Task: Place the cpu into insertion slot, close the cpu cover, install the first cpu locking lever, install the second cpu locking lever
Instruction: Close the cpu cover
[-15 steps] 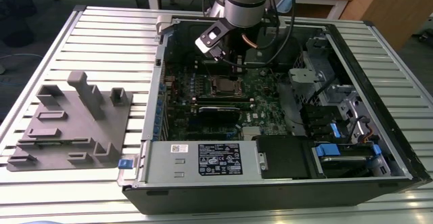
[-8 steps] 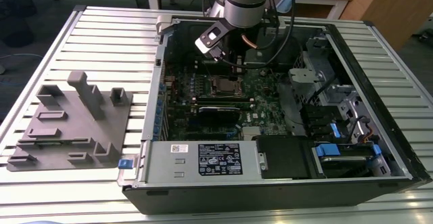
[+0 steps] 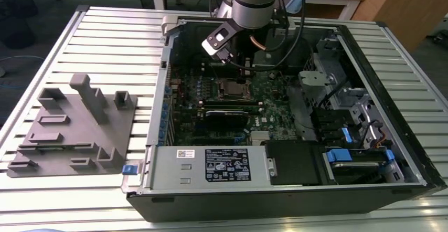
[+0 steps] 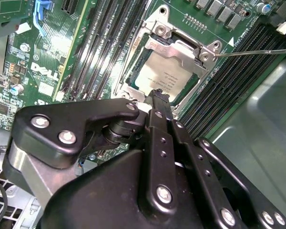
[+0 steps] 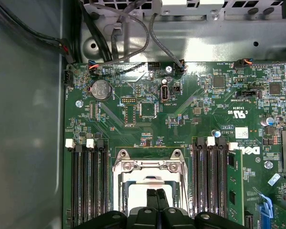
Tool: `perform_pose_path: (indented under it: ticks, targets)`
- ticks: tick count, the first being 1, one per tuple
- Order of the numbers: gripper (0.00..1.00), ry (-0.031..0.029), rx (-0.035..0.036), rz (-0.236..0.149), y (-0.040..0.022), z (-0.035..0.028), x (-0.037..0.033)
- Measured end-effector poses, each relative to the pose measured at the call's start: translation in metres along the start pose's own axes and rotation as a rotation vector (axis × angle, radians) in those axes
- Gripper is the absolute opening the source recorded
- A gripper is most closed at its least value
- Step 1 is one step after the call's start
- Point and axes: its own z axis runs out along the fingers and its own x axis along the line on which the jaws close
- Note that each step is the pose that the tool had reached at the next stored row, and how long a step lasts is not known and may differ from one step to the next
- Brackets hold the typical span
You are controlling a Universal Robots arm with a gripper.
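Your small, flat, square silvery-grey cpu (image 4: pixel 164 78) lies seated in the square black insertion slot (image 4: pixel 132 78) on the green circuit board (image 5: pixel 190 109); the thin silver metal cpu cover (image 4: pixel 178 47) lies flat over its edges, with the chip showing through the central opening; a thin metal lever rod (image 4: pixel 257 51) sticks out from one corner of that frame; your black fingers (image 5: pixel 151 202) are pressed together, holding nothing, tips at one edge of the frame; the open black computer case (image 3: pixel 280 206) sits on the slatted metal worktop (image 3: pixel 105 32)
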Motion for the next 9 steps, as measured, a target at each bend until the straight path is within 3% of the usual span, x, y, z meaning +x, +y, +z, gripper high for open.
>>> perform_pose_path:
  ticks: [4, 9]
  targets:
    - [0.11, 0.0011, 0.0003, -0.024, -0.0001, 0.0001, 0.0000]
    - [0.11, 0.0040, 0.0014, -0.095, -0.0001, 0.0003, 0.0000]
